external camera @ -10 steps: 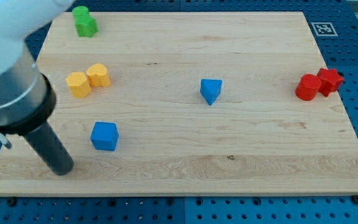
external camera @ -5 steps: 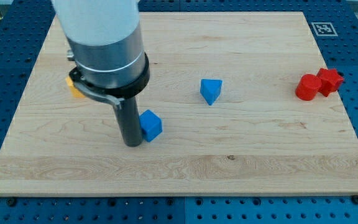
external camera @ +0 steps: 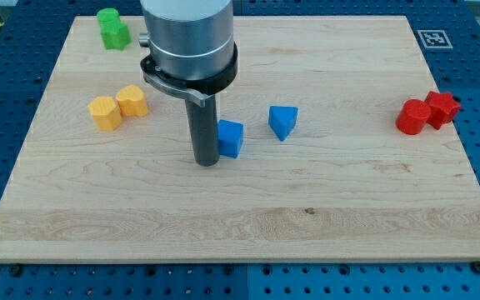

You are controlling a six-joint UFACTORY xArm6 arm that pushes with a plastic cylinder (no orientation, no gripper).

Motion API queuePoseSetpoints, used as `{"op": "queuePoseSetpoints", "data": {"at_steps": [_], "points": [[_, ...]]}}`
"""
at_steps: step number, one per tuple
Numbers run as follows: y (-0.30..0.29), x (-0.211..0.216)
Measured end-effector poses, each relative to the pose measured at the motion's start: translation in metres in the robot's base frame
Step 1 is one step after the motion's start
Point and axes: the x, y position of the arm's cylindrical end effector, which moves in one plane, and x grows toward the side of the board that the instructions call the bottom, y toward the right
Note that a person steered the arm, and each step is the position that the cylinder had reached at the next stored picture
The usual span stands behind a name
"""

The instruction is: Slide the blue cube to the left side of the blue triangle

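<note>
**A:** Your tip [external camera: 207, 162], just a bare rod gripping nothing, is it touching anything?

**B:** Yep, pressed against the blue cube [external camera: 230, 138], which sits just left of the blue triangle [external camera: 282, 122].

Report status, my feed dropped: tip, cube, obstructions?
My tip touching blue cube on its left. Cube just left of blue triangle, small gap. Nothing between them.
</note>
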Motion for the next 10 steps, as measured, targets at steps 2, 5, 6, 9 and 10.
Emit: {"op": "queuePoseSetpoints", "data": {"at_steps": [2, 5, 6, 9, 10], "points": [[0.018, -0.016], [0.029, -0.017], [0.005, -0.03], [0.034, -0.035], [0.031, -0.031]]}}
